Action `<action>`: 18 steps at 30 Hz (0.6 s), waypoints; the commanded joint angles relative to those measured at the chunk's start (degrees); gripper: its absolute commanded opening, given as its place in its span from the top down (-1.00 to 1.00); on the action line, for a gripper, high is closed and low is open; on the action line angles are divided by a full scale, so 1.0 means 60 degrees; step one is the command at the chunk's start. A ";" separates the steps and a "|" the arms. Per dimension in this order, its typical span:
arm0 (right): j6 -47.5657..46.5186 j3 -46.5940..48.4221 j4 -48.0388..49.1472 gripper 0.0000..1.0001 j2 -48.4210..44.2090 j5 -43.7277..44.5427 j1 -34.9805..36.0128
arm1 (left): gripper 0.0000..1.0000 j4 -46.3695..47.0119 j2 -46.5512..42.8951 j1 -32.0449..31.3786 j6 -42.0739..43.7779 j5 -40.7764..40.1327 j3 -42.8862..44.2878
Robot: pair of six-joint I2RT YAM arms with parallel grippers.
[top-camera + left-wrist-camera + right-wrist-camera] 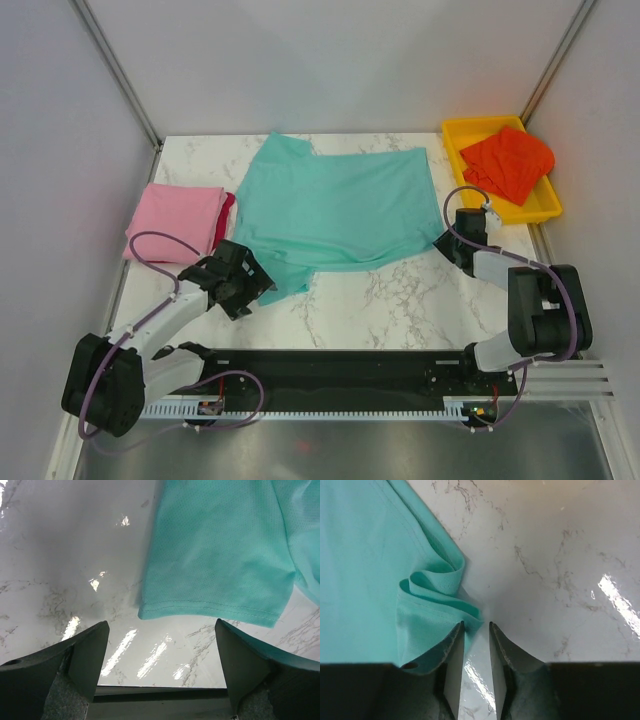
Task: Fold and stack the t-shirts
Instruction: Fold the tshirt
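— While the teal t-shirt (340,205) lies spread across the middle of the counter (400,300), reaching toward the far edge, where do the claws stand?

— The left claw (255,285) hangs over the shirt's near-left sleeve, spread wide and holding nothing. From its wrist, the sleeve hem (210,611) lies flat on the marble just beyond the fingers.

— And the right one?

— The right claw (445,242) sits low at the shirt's near-right corner. Its fingers stand a narrow gap apart, with bare marble showing between them. A bunched fold of teal cloth (437,587) rests against the tip of one finger (451,645), but nothing is pinched.

— The other shirts?

— The pink t-shirt (175,222) lies folded by the left edge, with the crimson t-shirt (228,215) peeking out along its side, next to the teal one. The orange-red t-shirt (508,162) lies crumpled in the yellow tray (460,132) at the far right corner.
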 commanded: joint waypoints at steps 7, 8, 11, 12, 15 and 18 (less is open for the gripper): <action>0.0207 0.0252 0.0121 1.00 0.0198 0.0016 -0.0019 | -0.82 -0.0291 0.0126 -0.0186 -0.0264 -0.0056 0.0333; 0.0222 0.0237 0.0091 1.00 0.0154 0.0060 -0.0019 | -0.80 -0.0306 0.0140 -0.0215 -0.0264 -0.0056 0.0347; 0.0251 0.0149 0.0091 1.00 0.0037 0.0075 -0.0004 | -0.79 -0.0393 0.0272 -0.0317 -0.0293 -0.0187 0.0406; 0.0251 0.0120 0.0106 1.00 0.0022 0.0061 -0.0004 | -0.78 -0.0394 0.0417 -0.0347 -0.0337 -0.0275 0.0406; 0.0280 0.0120 0.0106 1.00 0.0037 -0.0042 -0.0004 | -0.72 -0.0394 0.0638 -0.0537 -0.0483 -0.0378 0.0450; 0.0295 0.0062 0.0135 1.00 -0.0022 -0.0188 -0.0004 | -0.68 -0.0364 0.0887 -0.0611 -0.0658 -0.0773 0.0581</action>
